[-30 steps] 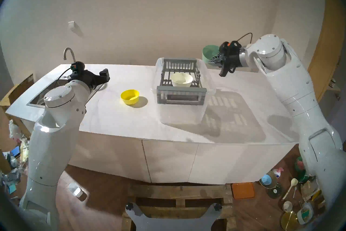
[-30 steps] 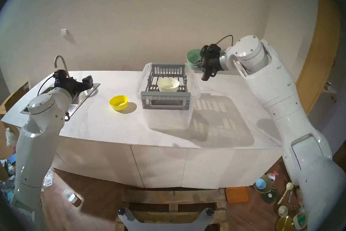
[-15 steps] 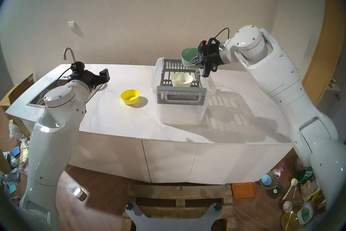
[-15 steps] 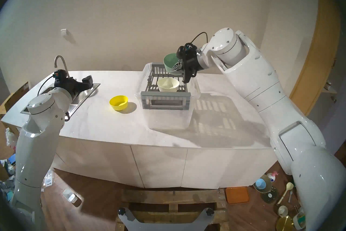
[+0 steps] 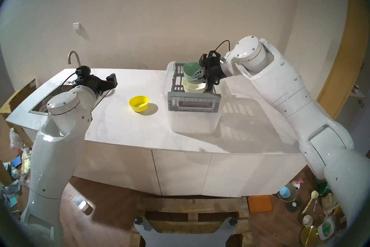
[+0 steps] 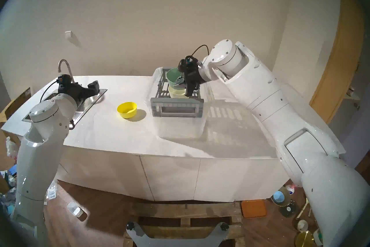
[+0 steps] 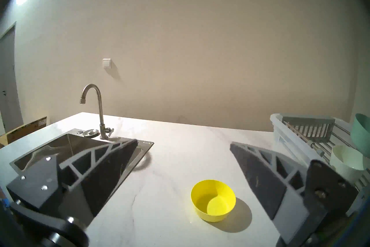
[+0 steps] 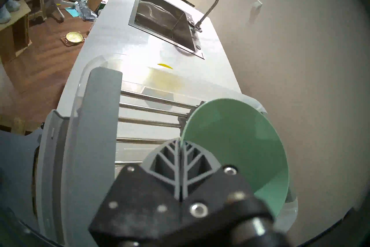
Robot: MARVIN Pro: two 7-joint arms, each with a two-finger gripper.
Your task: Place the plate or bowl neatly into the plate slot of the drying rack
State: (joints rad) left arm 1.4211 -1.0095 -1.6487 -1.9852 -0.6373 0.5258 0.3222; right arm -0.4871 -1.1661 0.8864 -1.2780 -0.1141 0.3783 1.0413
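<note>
My right gripper [image 5: 197, 76] is shut on the rim of a green bowl [image 5: 189, 70], one finger inside and one outside. The bowl is tilted, its mouth facing up, low over the far half of the grey drying rack [image 5: 194, 96]. A cream bowl [image 5: 193, 87] stands upright in the rack just below it. In the right wrist view the green bowl [image 8: 236, 140] hangs over the plate slot bars [image 8: 148, 108]. A yellow bowl [image 5: 138, 103] sits on the counter left of the rack. My left gripper [image 7: 183, 143] is open and holds nothing, beside the sink.
The rack rests on top of a clear plastic tub [image 5: 194, 124] on the white counter [image 5: 124, 128]. A steel sink [image 5: 40, 104] with a curved faucet [image 5: 73, 56] takes up the counter's left end. Dishes and clutter lie on the floor at both sides.
My right arm has carried the green bowl from the counter's back right, leftward and down, to just above the cream bowl in the rack. The left arm has not moved.
</note>
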